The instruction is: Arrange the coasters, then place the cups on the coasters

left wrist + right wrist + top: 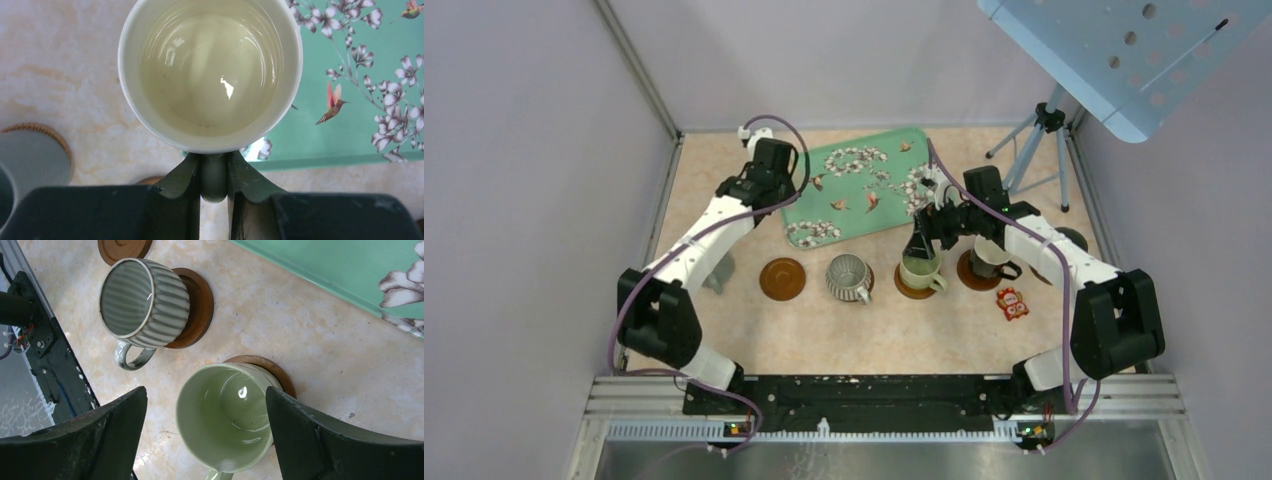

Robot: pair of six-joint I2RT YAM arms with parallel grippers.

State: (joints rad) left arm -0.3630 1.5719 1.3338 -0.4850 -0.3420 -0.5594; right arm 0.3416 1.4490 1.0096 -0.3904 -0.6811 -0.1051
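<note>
L gripper [774, 178], reached to upper left of top view, is pinched shut on handle of glossy cream cup [210, 75] at tray [350, 125] edge. R gripper [205, 392] jaws are spread around pale green cup [225, 425], seated on brown coaster [272, 370], centre frame.

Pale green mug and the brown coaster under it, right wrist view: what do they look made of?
The pale green mug is likely glazed ceramic: its smooth, glossy inside shows a sharp glint of light. The coaster is matte brown with no shine, possibly wood or unglazed clay. Only part of its rim shows, so I cannot say which.
</note>
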